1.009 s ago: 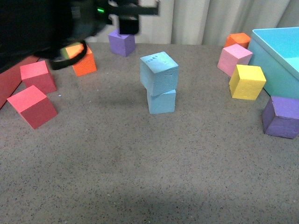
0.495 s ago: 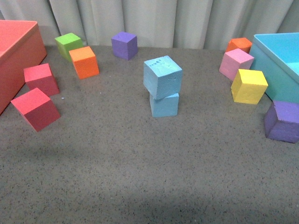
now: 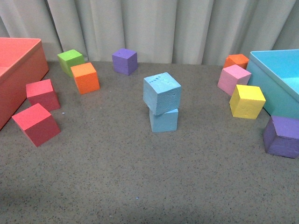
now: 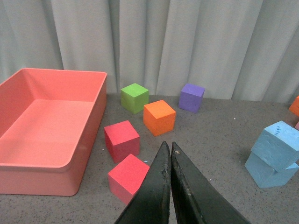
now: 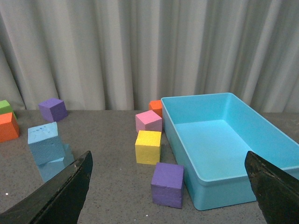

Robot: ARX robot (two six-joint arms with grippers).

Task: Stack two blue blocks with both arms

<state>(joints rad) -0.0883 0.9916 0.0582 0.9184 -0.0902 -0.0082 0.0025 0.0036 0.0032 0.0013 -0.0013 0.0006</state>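
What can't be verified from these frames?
- Front view: both arms out of frame; red bin and turquoise bin cut by the edges.
- Lower blue block: top face hidden under the upper blue block.
- Right wrist view: rear parts of the right gripper fingers cut off at the edges.

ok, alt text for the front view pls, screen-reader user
Two sky-blue foam cubes stand stacked mid-table, the upper blue block twisted and overhanging the lower blue block; no arm is in view. Red, orange, green and purple cubes and a red bin lie left; pink, yellow, orange and purple cubes and a turquoise box right.
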